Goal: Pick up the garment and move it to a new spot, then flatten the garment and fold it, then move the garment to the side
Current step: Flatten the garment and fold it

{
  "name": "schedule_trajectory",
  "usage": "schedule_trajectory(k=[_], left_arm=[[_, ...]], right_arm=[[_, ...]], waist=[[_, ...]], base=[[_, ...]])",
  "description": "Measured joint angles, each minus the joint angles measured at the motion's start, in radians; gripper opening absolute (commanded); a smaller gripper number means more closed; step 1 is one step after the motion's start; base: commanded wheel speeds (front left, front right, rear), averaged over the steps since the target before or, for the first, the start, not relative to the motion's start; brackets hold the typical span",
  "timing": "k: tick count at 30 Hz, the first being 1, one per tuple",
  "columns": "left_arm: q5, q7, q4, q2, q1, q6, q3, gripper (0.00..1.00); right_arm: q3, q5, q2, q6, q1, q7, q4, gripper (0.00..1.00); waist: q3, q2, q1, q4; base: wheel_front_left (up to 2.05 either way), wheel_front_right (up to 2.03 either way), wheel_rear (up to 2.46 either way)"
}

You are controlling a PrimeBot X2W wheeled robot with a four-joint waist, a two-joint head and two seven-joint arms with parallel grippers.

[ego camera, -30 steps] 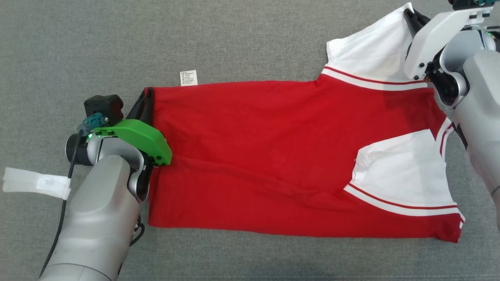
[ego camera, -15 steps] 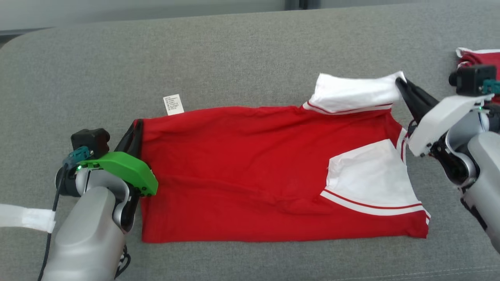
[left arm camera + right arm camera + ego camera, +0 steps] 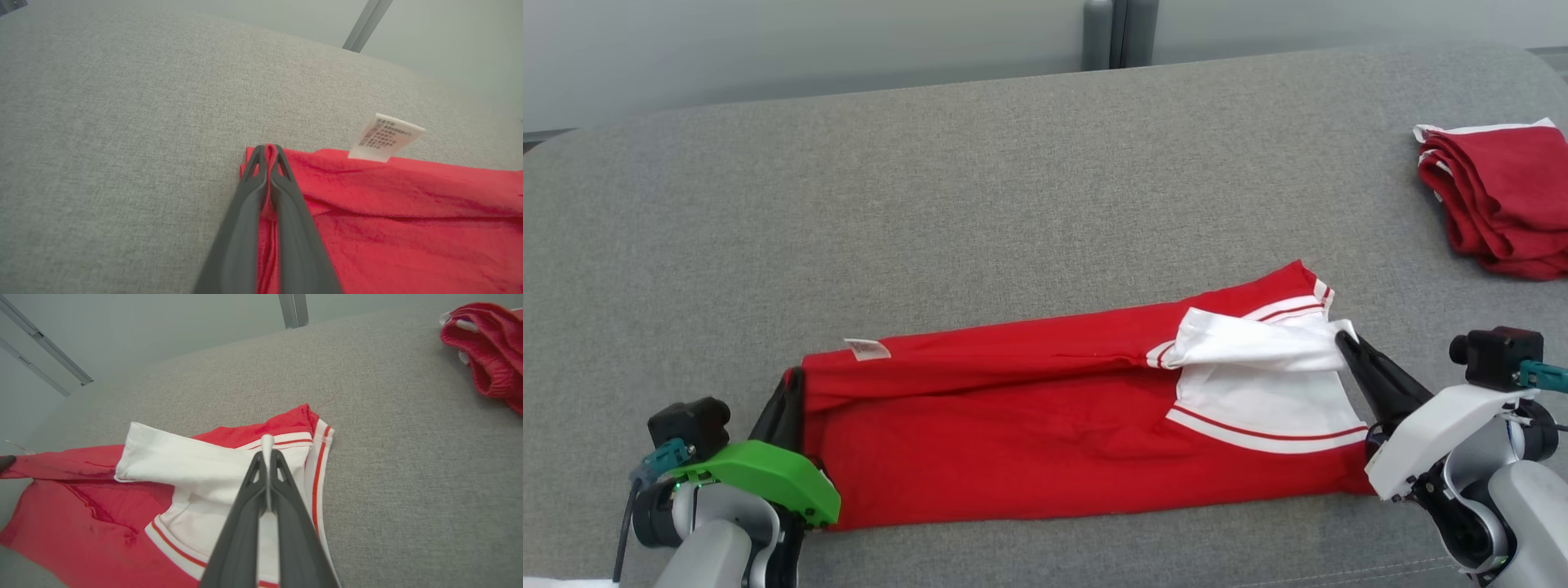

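The garment point(image 3: 1029, 433) is a red shirt with white, red-striped sleeves, lying folded lengthwise across the grey cushion point(image 3: 931, 204). My left gripper point(image 3: 786, 390) is shut on the red hem corner at the garment's left end; the left wrist view shows red cloth point(image 3: 388, 212) pinched between the dark fingers point(image 3: 286, 204). My right gripper point(image 3: 1343, 339) is shut on the white sleeve point(image 3: 1258, 347), which is lifted and pulled over the red body. In the right wrist view the white sleeve edge point(image 3: 196, 465) sits between the closed fingers point(image 3: 245, 522). A white care label point(image 3: 867, 349) sticks out near the left end.
A second red garment point(image 3: 1499, 200) lies folded in a pile at the far right of the cushion, also in the right wrist view as a red pile point(image 3: 486, 351). A pale wall with a grey vertical post point(image 3: 1117, 33) runs behind the cushion's back edge.
Both grippers have drawn the garment's far edge toward me, folding the shirt in half lengthwise. The camera has tilted up, bringing the wall and the second garment into view.
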Motion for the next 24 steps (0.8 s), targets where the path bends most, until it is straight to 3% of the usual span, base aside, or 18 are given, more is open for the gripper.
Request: schedule_trajectory(k=[6, 13, 14, 15, 16, 17, 18, 24], left_arm=[[-0.024, 0.027, -0.063, 0.000, 0.087, 0.042, 0.003, 0.00], [-0.034, 0.050, -0.088, 0.004, 0.121, 0.060, 0.002, 0.00], [-0.035, 0.051, -0.087, 0.004, 0.123, 0.061, 0.001, 0.12], [-0.035, 0.051, -0.087, 0.004, 0.123, 0.063, 0.002, 0.48], [-0.035, 0.050, -0.087, 0.005, 0.123, 0.064, 0.002, 1.00], [-0.036, 0.049, -0.087, 0.004, 0.124, 0.066, 0.003, 1.00], [-0.040, 0.044, -0.088, 0.003, 0.125, 0.068, 0.006, 1.00], [-0.072, 0.000, -0.151, 0.004, 0.212, 0.091, 0.054, 1.00]], right_arm=[[-0.056, -0.069, 0.056, 0.000, 0.070, 0.015, -0.012, 0.00], [-0.087, -0.134, 0.097, 0.000, 0.102, 0.025, -0.005, 0.00], [-0.087, -0.144, 0.102, 0.000, 0.105, 0.023, 0.000, 0.00], [-0.086, -0.150, 0.105, 0.000, 0.106, 0.017, 0.005, 0.06], [-0.086, -0.160, 0.108, 0.000, 0.107, 0.011, 0.012, 0.26], [-0.086, -0.175, 0.108, 0.000, 0.109, 0.006, 0.018, 0.47], [-0.087, -0.186, 0.110, 0.000, 0.113, -0.003, 0.024, 0.98], [-0.121, -0.215, 0.133, 0.000, 0.182, -0.055, 0.041, 1.00]], waist=[[-0.011, 0.0000, 0.0000, -0.003], [-0.016, 0.0000, 0.0000, -0.005], [-0.017, 0.0000, 0.0000, -0.006], [-0.018, 0.0000, 0.0000, -0.006], [-0.019, 0.0000, 0.0000, -0.007], [-0.020, 0.0000, 0.0000, -0.007], [-0.022, 0.0000, 0.0000, -0.007], [-0.045, 0.0000, 0.0000, -0.013]], base=[[0.00, 0.00, 0.00], [0.00, 0.00, 0.00], [0.00, 0.00, 0.00], [0.00, 0.00, 0.00], [0.00, 0.00, 0.00], [0.00, 0.00, 0.00], [0.00, 0.00, 0.00], [0.00, 0.00, 0.00]])
